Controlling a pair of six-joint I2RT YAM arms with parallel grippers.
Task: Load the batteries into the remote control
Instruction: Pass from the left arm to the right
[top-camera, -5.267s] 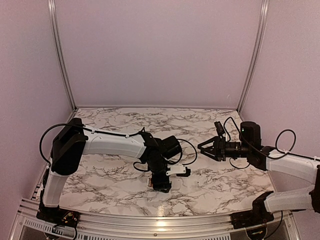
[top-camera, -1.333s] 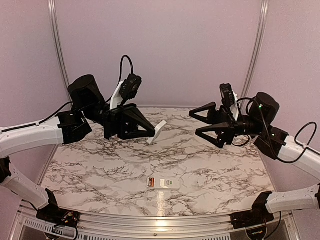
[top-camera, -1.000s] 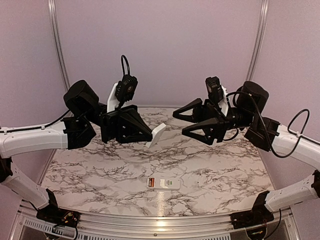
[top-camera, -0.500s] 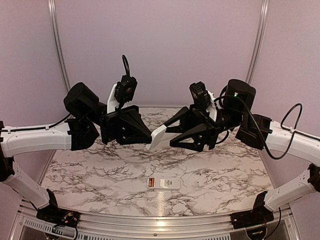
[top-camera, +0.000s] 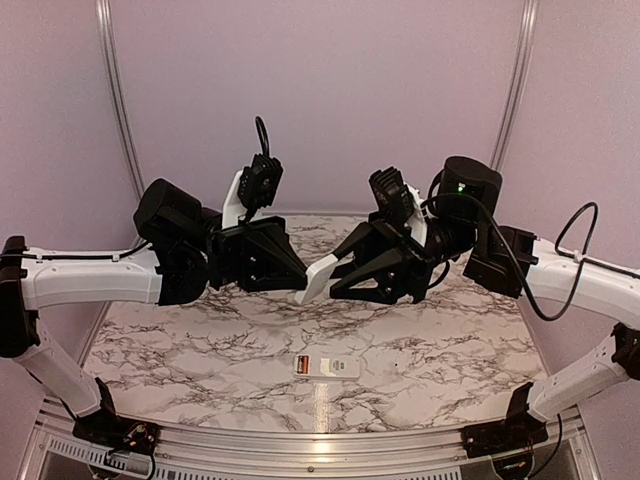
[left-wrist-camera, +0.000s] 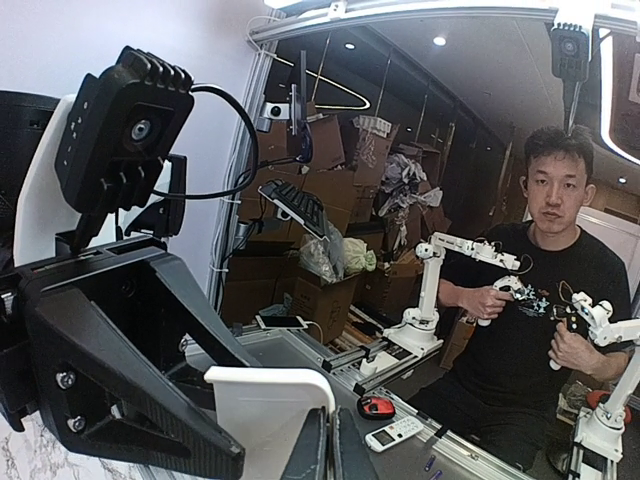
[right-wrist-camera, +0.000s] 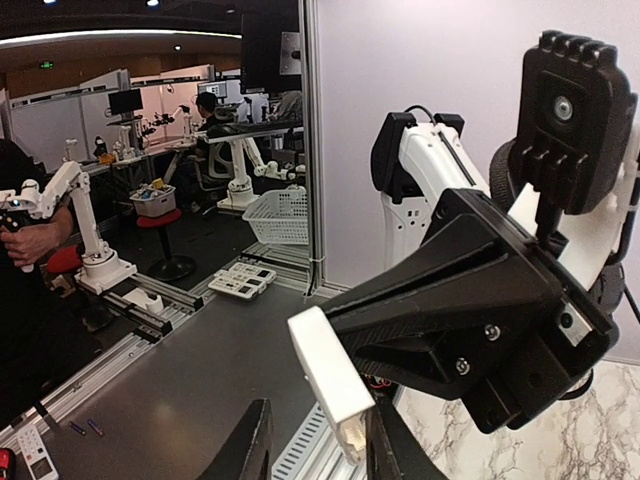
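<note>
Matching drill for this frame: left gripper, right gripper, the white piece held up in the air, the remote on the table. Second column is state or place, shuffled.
Things
1. left gripper
2. right gripper
3. flat white plastic panel
4. small white rectangular remote control

States or places
A. lying flat on the marble table, near its front edge
B. open, one finger on either side of the panel's free end
C. shut on the panel
D. up in the air between the two arms

Pairs: 1-C, 2-B, 3-D, 4-A

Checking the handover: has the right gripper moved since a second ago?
Yes: the right gripper swung left, away from the right rail, up to the left gripper's white piece.
</note>
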